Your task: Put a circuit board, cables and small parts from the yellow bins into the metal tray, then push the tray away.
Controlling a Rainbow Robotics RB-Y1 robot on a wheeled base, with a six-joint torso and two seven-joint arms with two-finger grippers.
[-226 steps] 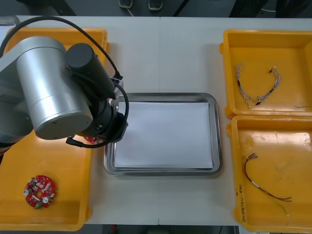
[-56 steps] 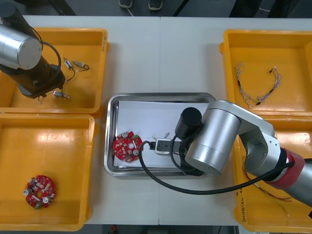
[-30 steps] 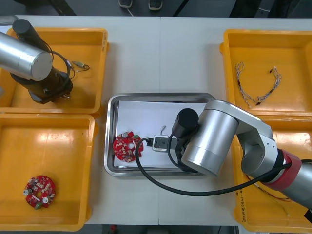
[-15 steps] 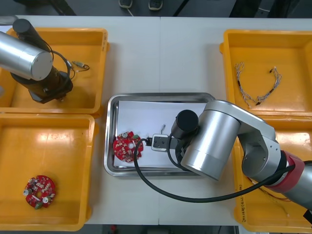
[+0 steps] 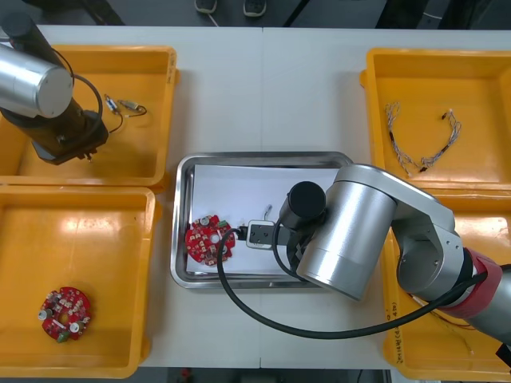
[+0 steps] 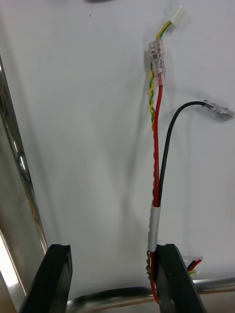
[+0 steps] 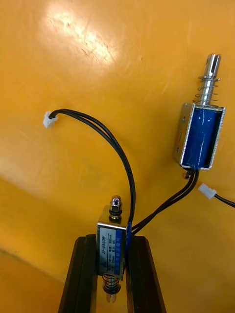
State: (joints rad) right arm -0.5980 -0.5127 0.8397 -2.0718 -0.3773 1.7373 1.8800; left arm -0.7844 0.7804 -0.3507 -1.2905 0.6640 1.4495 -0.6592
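Metal tray point(image 5: 263, 158) | right end effector point(image 6: 115, 254) spread, cable point(image 6: 155, 161) seemingly loose, end hidden | left end effector point(image 7: 112, 259) pinching small metal part point(image 7: 111, 238)

1. Left tool point(image 7: 111, 240): its black fingers stand close together, clamped on a small metal part point(image 7: 111, 229) between them, and the wrist points steeply down.
2. Right tool point(image 6: 113, 249): its fingers are spread wide apart, and the wrist points down.

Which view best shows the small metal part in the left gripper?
Left wrist view: the small metal part sits clamped between the fingers of the left gripper. In the front view the left arm covers it over the far yellow bin.
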